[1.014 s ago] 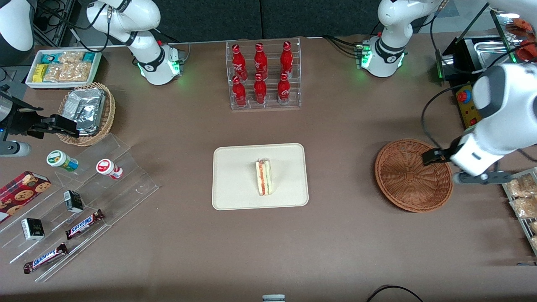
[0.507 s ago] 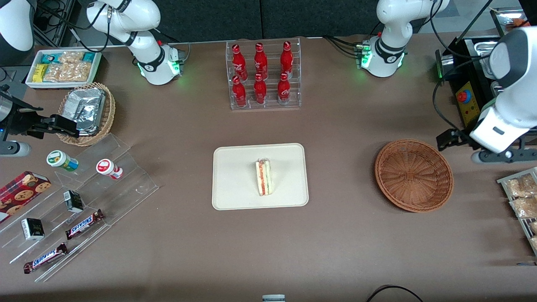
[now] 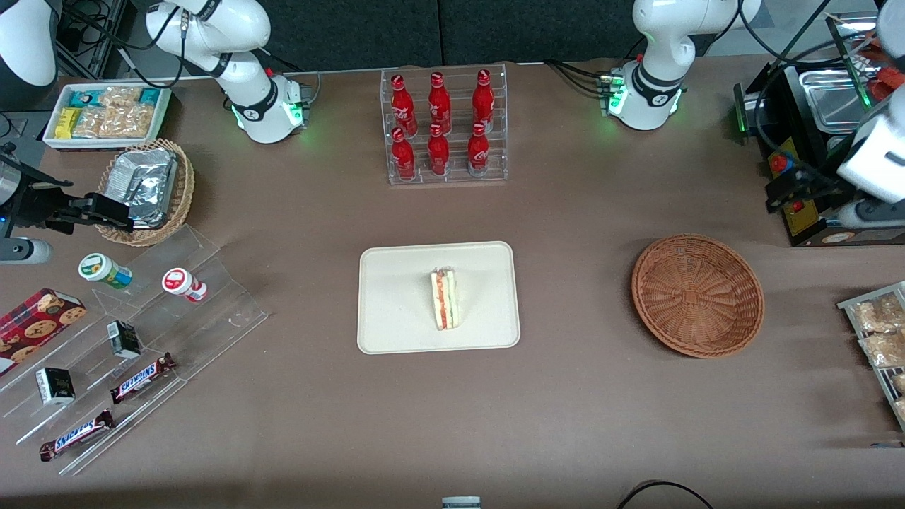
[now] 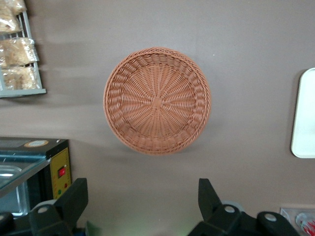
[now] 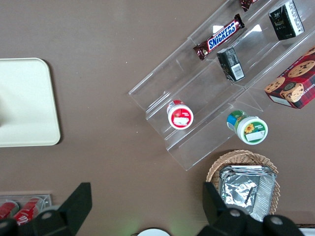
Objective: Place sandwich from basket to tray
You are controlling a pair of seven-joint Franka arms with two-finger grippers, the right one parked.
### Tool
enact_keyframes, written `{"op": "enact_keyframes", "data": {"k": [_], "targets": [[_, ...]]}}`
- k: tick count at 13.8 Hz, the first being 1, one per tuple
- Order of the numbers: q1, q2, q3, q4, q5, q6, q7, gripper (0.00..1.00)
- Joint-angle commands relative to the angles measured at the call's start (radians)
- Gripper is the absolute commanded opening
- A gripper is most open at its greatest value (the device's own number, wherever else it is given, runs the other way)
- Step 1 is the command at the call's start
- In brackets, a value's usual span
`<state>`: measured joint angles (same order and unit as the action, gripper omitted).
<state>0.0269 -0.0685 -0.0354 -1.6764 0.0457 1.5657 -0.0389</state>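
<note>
Brown table [image 3: 297, 424], dark backdrop wall, even overhead light

SNICKERS on chocolate bar [image 5: 219, 37] wrapper

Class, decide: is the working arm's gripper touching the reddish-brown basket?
Apart. In the left wrist view the open gripper hangs above bare table, with brown tabletop showing between its fingers and the empty basket.

A clear rack [image 3: 444, 127] of six red bottles stands at the table's edge farthest from the front camera. Toward the parked arm's end, a white tray of snacks [image 3: 106, 115] sits in the corner, with a tan basket of foil packets [image 3: 147, 189] nearer the camera. A clear stepped stand [image 3: 134, 353] holds two cups, small boxes and two chocolate bars [image 3: 141, 377]. A cookie box [image 3: 35, 326] lies beside it.
</note>
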Motion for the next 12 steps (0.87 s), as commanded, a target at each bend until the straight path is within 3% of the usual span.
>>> {"op": "enact_keyframes", "data": {"k": [1, 12], "targets": [[-0.019, -0.004, 0.012, 0.046, -0.012, -0.073, 0.017, 0.99], [-0.024, -0.011, -0.018, 0.069, -0.015, -0.107, 0.011, 0.99]]}}
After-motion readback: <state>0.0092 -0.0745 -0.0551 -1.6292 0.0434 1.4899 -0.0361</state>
